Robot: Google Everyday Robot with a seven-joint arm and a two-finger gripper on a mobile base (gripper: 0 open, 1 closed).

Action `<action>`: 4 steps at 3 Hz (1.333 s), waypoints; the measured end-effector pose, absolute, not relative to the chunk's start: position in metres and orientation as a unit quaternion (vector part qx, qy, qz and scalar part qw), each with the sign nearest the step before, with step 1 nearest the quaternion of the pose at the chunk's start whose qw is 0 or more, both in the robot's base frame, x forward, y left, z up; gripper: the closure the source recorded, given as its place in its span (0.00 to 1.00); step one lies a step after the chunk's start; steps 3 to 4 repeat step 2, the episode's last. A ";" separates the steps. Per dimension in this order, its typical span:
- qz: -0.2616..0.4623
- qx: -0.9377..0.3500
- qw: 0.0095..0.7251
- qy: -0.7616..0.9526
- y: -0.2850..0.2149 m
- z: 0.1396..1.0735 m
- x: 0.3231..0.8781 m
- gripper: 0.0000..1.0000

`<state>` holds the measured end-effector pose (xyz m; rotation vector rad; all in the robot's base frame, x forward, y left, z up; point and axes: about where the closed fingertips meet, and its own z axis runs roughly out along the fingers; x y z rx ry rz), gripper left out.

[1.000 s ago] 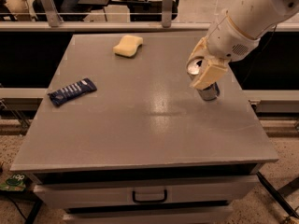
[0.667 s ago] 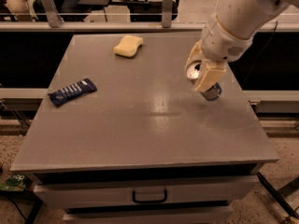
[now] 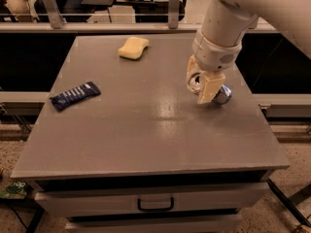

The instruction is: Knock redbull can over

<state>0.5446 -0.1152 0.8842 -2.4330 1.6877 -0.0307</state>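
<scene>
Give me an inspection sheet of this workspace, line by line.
Surface: grey table, glare patch near the centre.
Job's things: redbull can, tilted off upright near the right edge, partly hidden by the gripper.
Clutter: yellow sponge at the back; dark-blue snack wrapper lying flat at the left.
Grippers: gripper low over the table, against the can.
Cables: nothing seen on the table.
Surroundings: drawer handle below the tabletop; railing behind.
</scene>
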 end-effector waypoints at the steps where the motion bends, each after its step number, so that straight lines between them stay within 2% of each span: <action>1: -0.002 -0.839 0.067 0.540 -0.091 0.869 0.540 0.00; 4: -0.002 -0.839 0.068 0.540 -0.091 0.869 0.540 0.00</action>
